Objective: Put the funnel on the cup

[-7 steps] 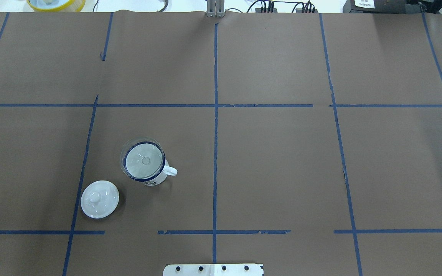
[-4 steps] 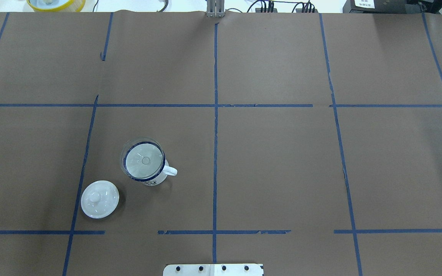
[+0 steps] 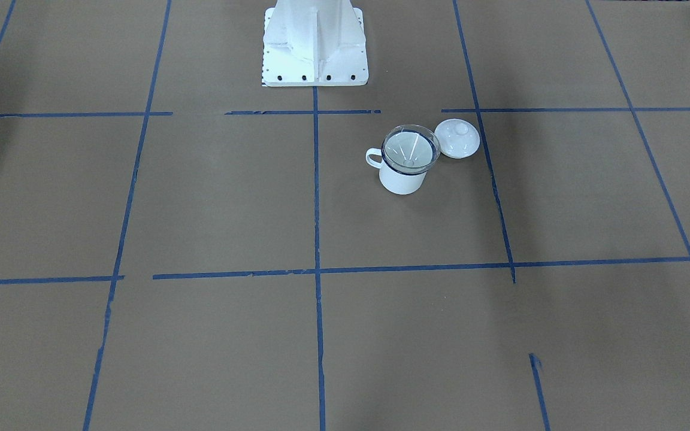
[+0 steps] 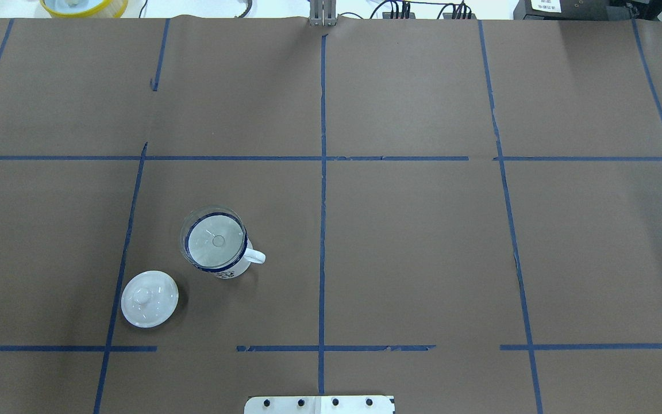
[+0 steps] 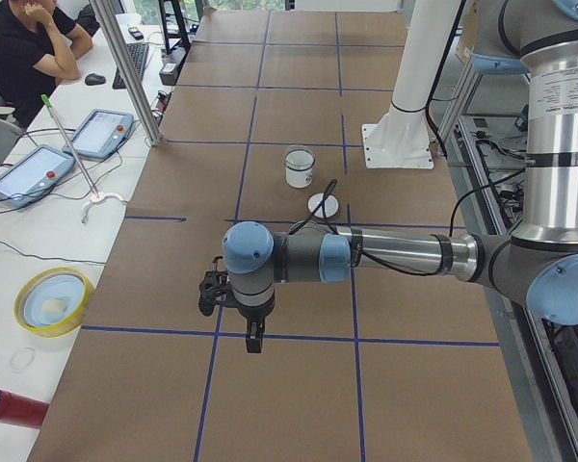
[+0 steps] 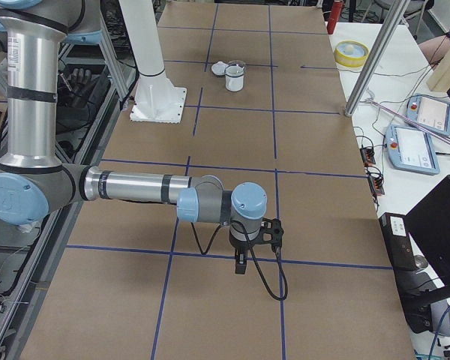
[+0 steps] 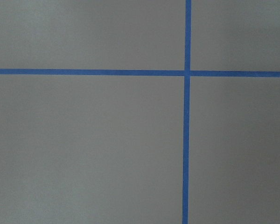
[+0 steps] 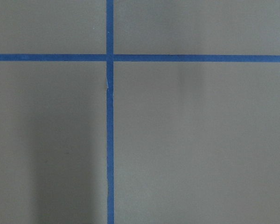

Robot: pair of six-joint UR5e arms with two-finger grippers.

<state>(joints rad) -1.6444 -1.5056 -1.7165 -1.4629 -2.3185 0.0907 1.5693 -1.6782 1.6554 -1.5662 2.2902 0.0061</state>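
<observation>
The clear funnel (image 4: 214, 239) sits upright in the mouth of the white cup (image 4: 232, 268), whose rim is dark blue and whose handle points toward the table's middle. The front-facing view shows the funnel (image 3: 411, 147) resting on the cup (image 3: 403, 180), with nothing touching them. My left gripper (image 5: 254, 339) hangs over the table's left end, far from the cup (image 5: 299, 169). My right gripper (image 6: 241, 264) hangs over the right end. Both show only in side views, so I cannot tell whether they are open or shut. The wrist views show only brown paper and blue tape.
A round white knobbed lid (image 4: 149, 299) lies just beside the cup, nearer the robot's base (image 3: 315, 48). A yellow bowl (image 5: 50, 300), two tablets and a seated person (image 5: 24, 48) are at the side bench along the table's far long edge.
</observation>
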